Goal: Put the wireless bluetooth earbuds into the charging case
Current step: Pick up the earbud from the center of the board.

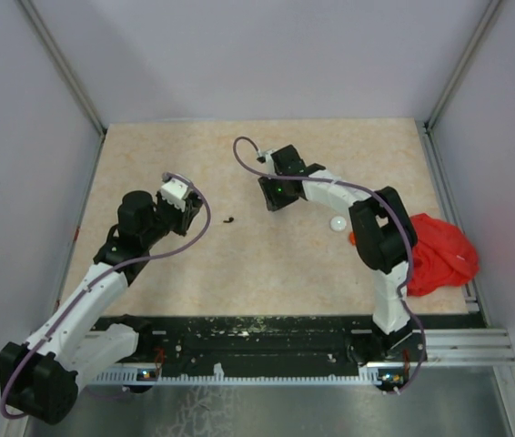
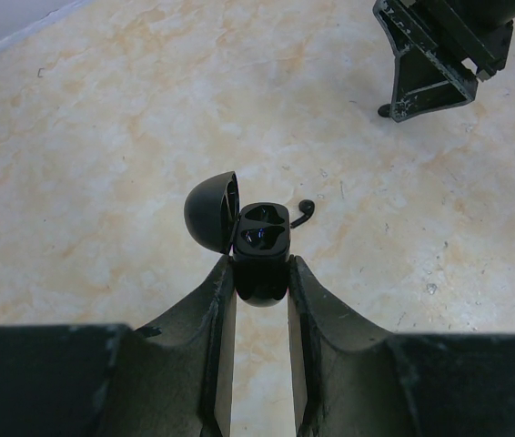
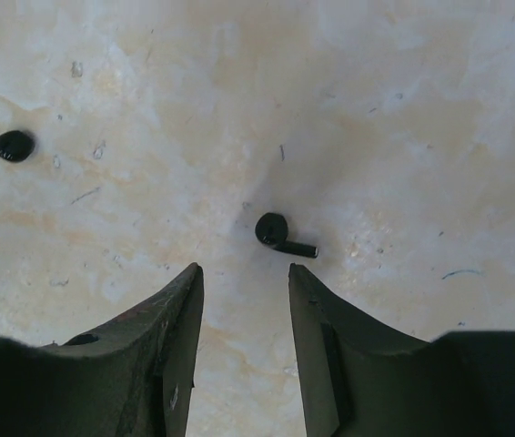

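My left gripper (image 2: pixel 261 264) is shut on a black charging case (image 2: pixel 262 250). The case's lid (image 2: pixel 212 211) is flipped open to the left and the wells face up. A black earbud (image 2: pixel 305 211) lies on the table just right of the case. In the right wrist view my right gripper (image 3: pixel 244 269) hangs open above the table with nothing between its fingers. Another black earbud (image 3: pixel 280 234) lies just past its fingertips, and a further one (image 3: pixel 7 144) lies at the far left. From above, one earbud (image 1: pixel 229 219) lies between the two grippers.
A small white round case (image 1: pixel 338 223) and an orange bit (image 1: pixel 352 238) lie by the right arm. A red cloth-like lump (image 1: pixel 439 253) sits at the table's right edge. Grey walls enclose the table on three sides.
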Action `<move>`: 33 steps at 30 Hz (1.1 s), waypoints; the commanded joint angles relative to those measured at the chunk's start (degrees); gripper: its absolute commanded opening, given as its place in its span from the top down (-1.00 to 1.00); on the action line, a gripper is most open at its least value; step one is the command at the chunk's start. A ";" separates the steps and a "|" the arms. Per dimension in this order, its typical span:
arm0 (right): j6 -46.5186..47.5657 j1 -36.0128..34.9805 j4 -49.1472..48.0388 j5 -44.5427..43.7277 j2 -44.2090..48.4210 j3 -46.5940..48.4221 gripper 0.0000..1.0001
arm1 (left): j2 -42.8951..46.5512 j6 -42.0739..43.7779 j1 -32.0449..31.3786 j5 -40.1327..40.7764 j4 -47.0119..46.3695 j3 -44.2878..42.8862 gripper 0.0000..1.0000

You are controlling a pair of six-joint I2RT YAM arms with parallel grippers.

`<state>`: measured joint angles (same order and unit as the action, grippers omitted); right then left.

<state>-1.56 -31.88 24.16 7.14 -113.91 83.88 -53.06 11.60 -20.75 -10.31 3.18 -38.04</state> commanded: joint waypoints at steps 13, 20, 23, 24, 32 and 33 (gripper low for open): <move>0.77 -2.03 3.24 -7.53 -8.18 10.18 0.29 | 0.89 0.77 0.26 2.04 -2.16 0.69 0.99; 1.28 -2.65 5.96 -10.07 -9.58 11.23 0.33 | 0.66 0.65 0.27 1.84 -1.98 0.69 0.99; 1.54 -2.75 6.16 -10.98 -10.26 11.23 0.36 | 0.52 0.68 0.28 1.91 -2.04 0.61 0.99; 1.58 -2.75 6.32 -11.22 -10.51 11.29 0.38 | 0.46 0.65 0.32 1.84 -2.06 0.66 0.99; 1.57 -2.75 6.81 -10.12 -8.03 10.35 0.61 | 0.09 0.63 0.28 1.44 -2.25 0.69 0.99; 1.38 -2.75 6.45 -9.23 -7.04 9.68 0.62 | 0.21 0.62 0.27 1.11 -2.48 0.82 0.99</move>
<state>-0.43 -34.13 30.46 -2.81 -123.20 93.19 -53.08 11.86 -20.75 -8.56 2.59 -37.60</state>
